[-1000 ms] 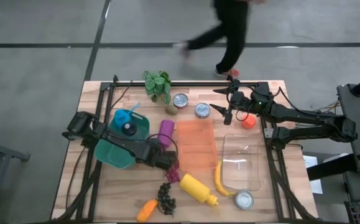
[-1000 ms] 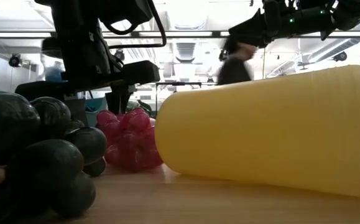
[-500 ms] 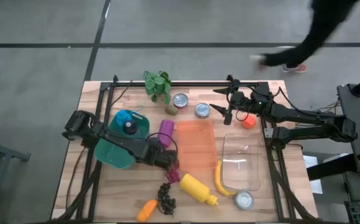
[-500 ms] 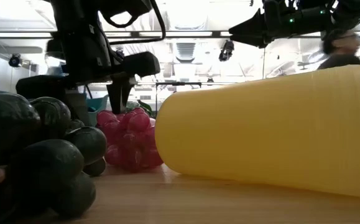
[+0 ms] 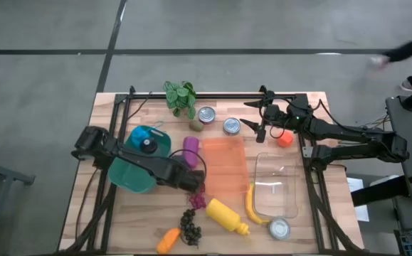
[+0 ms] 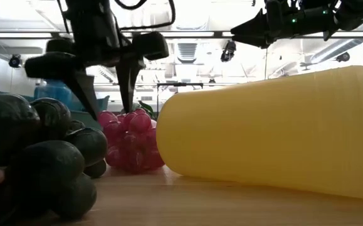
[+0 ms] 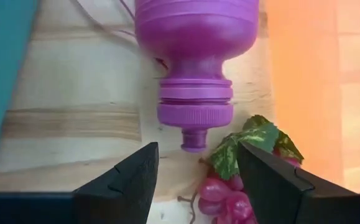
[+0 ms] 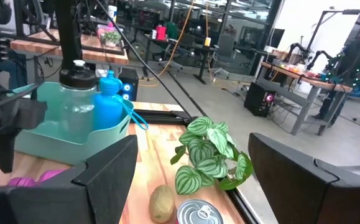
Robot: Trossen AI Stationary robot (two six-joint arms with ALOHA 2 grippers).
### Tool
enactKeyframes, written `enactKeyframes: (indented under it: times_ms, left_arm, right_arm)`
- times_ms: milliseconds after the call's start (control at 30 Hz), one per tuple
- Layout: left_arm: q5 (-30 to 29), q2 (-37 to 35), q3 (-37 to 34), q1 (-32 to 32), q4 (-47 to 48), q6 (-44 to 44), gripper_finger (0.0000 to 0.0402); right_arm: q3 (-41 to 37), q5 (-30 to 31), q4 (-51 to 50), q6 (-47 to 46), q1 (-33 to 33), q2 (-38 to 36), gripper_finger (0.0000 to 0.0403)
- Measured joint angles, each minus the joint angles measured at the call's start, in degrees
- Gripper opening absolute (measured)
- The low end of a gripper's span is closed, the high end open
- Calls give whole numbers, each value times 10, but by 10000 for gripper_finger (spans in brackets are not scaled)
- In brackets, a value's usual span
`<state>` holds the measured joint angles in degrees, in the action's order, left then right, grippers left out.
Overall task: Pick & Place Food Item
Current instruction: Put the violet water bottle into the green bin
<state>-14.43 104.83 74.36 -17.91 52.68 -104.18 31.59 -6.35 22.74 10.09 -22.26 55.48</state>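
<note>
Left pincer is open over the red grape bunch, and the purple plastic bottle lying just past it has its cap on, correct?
Yes: the purple plastic bottle has its cap on; the left wrist view shows its ribbed cap and nozzle. The rest holds too: the left pincer is open over the red grape bunch.

A purple bottle is seen lying on the wooden tabletop, its capped neck pointed at the spread left gripper. Pink grapes with a green leaf are seen between the fingers, beside an orange tray.
</note>
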Motion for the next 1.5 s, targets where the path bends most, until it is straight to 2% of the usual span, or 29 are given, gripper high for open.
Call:
enactKeyframes:
  times_ms: [100,233,500,867,1500]
  left_arm:
    - [7,13,30,0,34,-20,221]
    - [52,40,51,-1,48,-72,221]
    - [74,110,95,-1,57,-50,221]
    - [71,104,97,3,110,-38,221]
    - [42,105,84,3,97,-65,221]
  right_arm:
    - [0,0,0,0,0,0,305]
    - [0,0,0,0,0,0,305]
    - [0,0,0,0,0,0,305]
    - [0,0,-1,0,0,0,305]
    - [0,0,-1,0,0,0,306]
